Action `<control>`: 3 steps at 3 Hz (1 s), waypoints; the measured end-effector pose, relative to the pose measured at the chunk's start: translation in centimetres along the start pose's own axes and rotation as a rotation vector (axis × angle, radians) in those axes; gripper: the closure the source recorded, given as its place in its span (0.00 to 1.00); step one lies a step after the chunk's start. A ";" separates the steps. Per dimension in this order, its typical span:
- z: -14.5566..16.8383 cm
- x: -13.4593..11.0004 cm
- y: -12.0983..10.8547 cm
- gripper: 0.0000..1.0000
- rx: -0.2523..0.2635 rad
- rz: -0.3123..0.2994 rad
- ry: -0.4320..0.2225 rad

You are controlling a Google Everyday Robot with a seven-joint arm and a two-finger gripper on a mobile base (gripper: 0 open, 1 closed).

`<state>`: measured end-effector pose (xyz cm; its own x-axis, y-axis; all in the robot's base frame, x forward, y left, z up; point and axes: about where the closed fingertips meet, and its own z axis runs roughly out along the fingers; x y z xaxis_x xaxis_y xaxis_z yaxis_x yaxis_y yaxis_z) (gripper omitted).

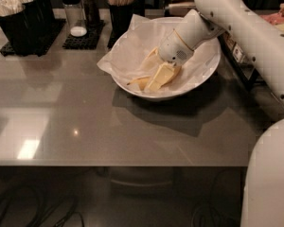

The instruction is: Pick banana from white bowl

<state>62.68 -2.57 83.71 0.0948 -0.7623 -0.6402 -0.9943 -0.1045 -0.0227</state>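
Note:
The white bowl [206,74] lined with crinkled white paper stands at the back middle of the grey table. The banana [139,83] lies inside it at the front left; its brown-tipped left end and its right part show, and the middle is hidden under my lower finger. My gripper [150,74] reaches down into the bowl from the right. Its pale yellow fingers [164,75] are spread apart, one above the banana and one lying over it. The gripper looks open, with the banana low between the fingers.
Black cups of utensils [19,18] and wooden sticks [120,6] stand at the back left on black mats, with a salt shaker [75,15] between them. The grey table [85,126] stretches to the front. My white arm [246,27] crosses the right side.

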 end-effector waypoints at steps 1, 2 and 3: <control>0.3 0.3 0.1 0.45 -0.004 0.007 0.001; 0.3 0.2 0.3 0.64 0.004 0.008 0.005; -0.3 0.2 0.5 0.87 0.025 0.012 0.004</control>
<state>62.16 -2.93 83.82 0.0834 -0.7659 -0.6376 -0.9962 -0.0796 -0.0347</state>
